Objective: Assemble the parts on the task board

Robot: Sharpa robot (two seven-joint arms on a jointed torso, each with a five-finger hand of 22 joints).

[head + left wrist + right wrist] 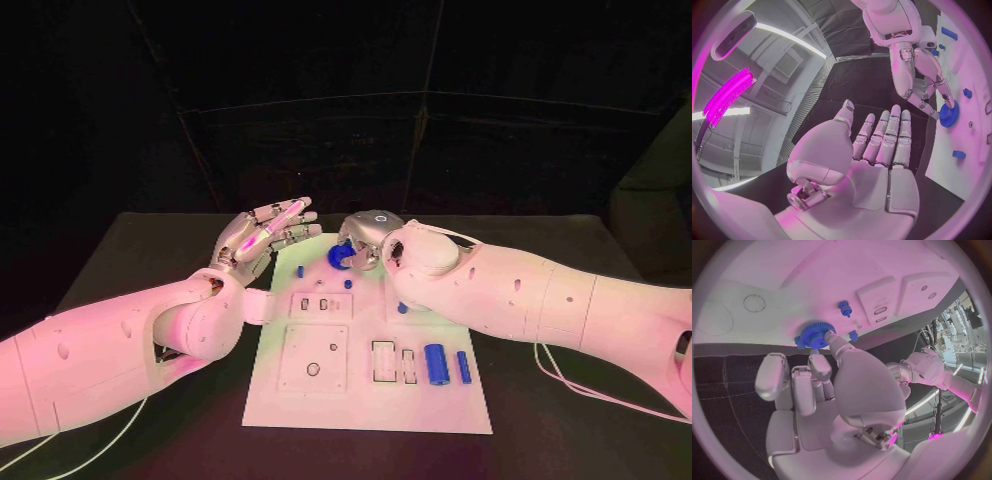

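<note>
The white task board (368, 405) lies in the middle of the black table. At its far end my right hand (378, 240) pinches a blue gear (340, 257) between thumb and a finger, just over the board. The right wrist view has the gear (816, 335) at the thumb tip, above the board (786, 275). My left hand (264, 238) hovers to the left of the gear, palm open, fingers spread and pointing forward and to the right, holding nothing. The left wrist view shows that palm (873, 165), with my right hand (914, 70) and the gear (948, 114) beyond it.
A blue cylinder (436, 362) and a thin blue pin (463, 366) lie on the board's near right part. Small blue pegs (300, 271) (348, 285) stand near its far end. Slots and a round hole (313, 369) mark the board's middle.
</note>
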